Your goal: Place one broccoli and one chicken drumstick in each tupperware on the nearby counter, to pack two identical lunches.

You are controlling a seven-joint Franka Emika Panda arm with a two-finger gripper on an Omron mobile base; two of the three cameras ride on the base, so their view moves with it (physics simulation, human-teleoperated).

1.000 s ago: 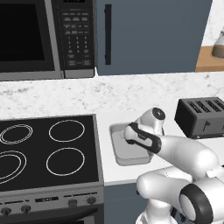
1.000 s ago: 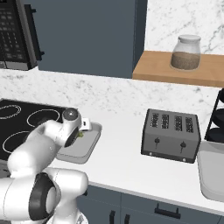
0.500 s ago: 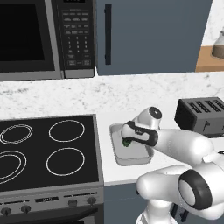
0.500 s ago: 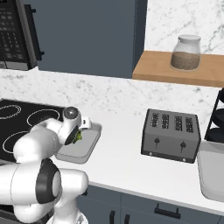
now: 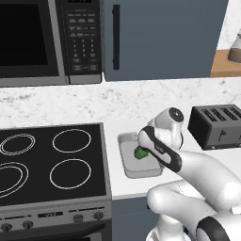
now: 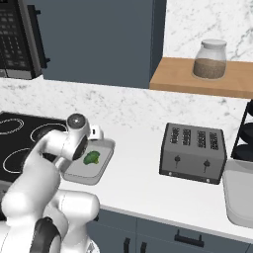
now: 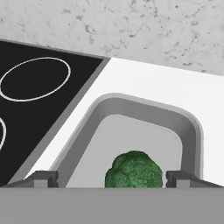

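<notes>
Here, gripper point(image 7: 107, 177) spread wide; broccoli point(image 7: 134, 170) below tips, seemingly inside tupperware point(image 7: 190, 127).

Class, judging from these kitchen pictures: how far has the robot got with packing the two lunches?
Done: one broccoli lies in the tupperware beside the stovetop. In hand: nothing; the tool hangs open above that broccoli, fingertips apart. Left: no drumstick lies in that container, and the second tupperware past the toaster looks unfilled where visible.
</notes>
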